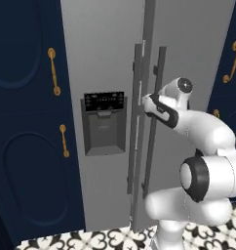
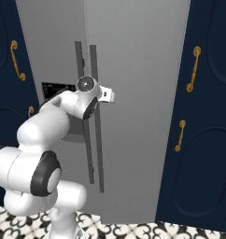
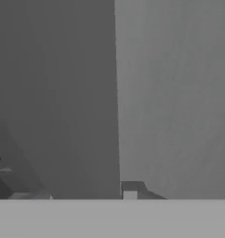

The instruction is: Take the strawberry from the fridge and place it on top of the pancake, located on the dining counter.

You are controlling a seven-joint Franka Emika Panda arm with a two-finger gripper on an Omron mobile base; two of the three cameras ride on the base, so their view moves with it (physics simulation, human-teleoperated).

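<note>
The fridge (image 1: 105, 49) is a tall light-grey two-door unit with a black dispenser recess (image 1: 104, 122), and its right door is slightly open, the left one closed. Two long vertical handles (image 1: 137, 146) run beside the centre seam. My gripper (image 1: 145, 104) is pressed against these handles at mid height and shut on a fridge handle. From the right base view the hand (image 2: 102, 95) reaches across the handles (image 2: 95, 140). The hand view faces the door seam (image 3: 117, 93) close up. The strawberry is hidden behind the doors. The pancake and the dining counter are out of view.
Navy cabinets with brass handles (image 1: 53, 71) (image 2: 194, 67) flank the fridge on both sides. Patterned black-and-white floor tiles (image 1: 81, 240) run along its foot. My white arm (image 1: 207, 176) stands close in front of the right door.
</note>
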